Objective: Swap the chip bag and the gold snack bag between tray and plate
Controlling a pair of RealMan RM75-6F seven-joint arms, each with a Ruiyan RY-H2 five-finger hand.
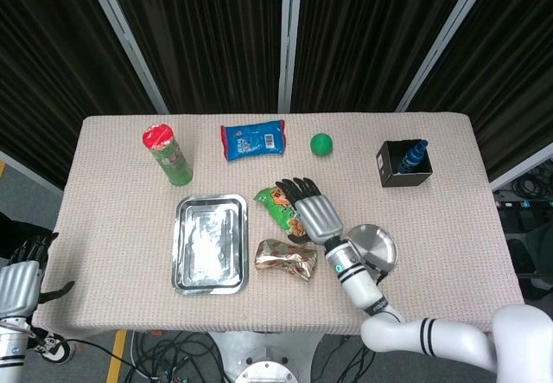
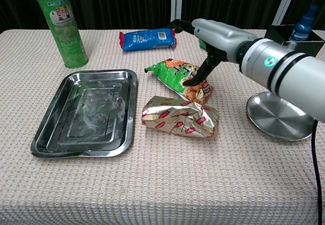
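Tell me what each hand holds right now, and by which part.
Nothing is held. The right hand hangs open above the green chip bag; the crinkled gold snack bag lies free on the table. The left hand is off the table, holding nothing.

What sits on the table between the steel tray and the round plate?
In both views, the gold snack bag lies on the cloth between the tray and the plate, nearer the tray. The green chip bag lies just behind it.

right hand (image 1: 313, 211): raised, fingers spread, empty | left hand (image 1: 19, 281): off-table, fingers apart
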